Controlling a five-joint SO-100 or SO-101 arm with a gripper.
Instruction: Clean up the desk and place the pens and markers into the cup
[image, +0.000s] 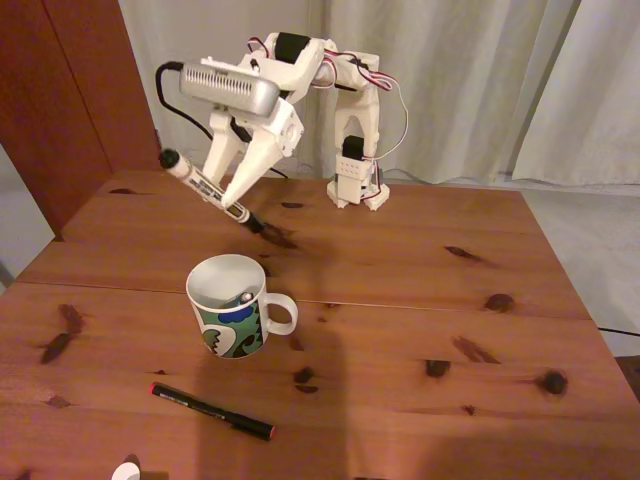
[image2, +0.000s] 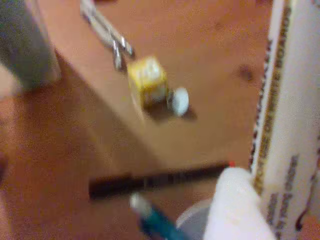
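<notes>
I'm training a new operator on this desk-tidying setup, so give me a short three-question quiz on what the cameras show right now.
1. True or false: the gripper is holding the marker above the desk.
2. Multiple choice: where is the black pen with the red tip? A) in the cup B) lying on the desk in front of the cup C) in the gripper
3. Fill in: the teal pen stands inside the ____.

Key:
1. True; the marker is clamped at a slant, behind the cup in the fixed view.
2. B
3. cup
</notes>
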